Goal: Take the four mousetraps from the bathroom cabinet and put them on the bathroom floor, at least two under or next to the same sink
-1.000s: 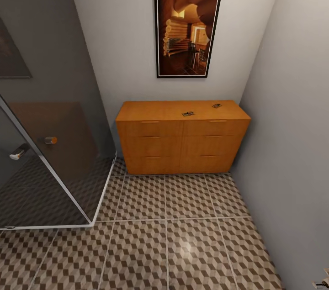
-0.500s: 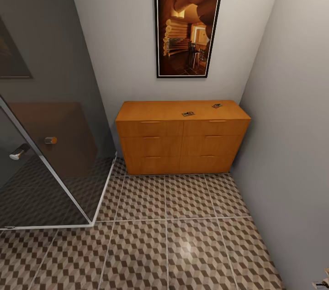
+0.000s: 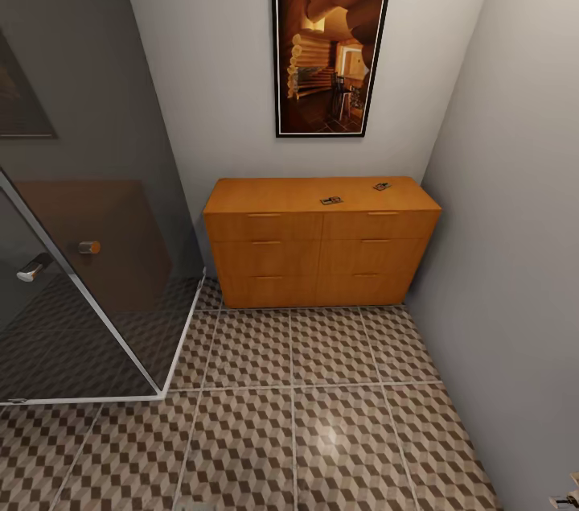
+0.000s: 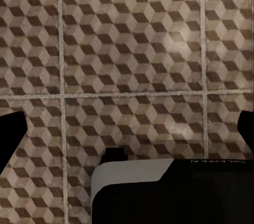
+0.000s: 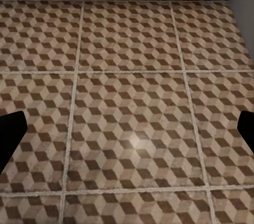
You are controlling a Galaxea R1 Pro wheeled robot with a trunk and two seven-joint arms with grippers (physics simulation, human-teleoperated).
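Down near the tiled floor (image 5: 132,107) both grippers hang with nothing between their fingers: in the right wrist view the right gripper (image 5: 127,136) shows its two dark fingertips at the far edges of the picture, spread wide apart, and in the left wrist view the left gripper (image 4: 127,134) stands spread the same way over the cube-patterned tiles, with a dark and white part of the robot just beneath it. Beyond them, against the back wall under a framed picture (image 3: 331,49), stands the orange-brown cabinet (image 3: 320,253), all its drawers closed. Two mousetraps lie on its top, one near the middle (image 3: 330,200) and one further toward the right rear (image 3: 381,187), apart from each other; the other two I cannot find. A glass shower stall (image 3: 88,286) takes up the left side. I judge the robot is on the approach step, with no trap picked up yet. The next move calls for rolling closer across the tiles and raising one arm to the cabinet top to take the nearer trap.
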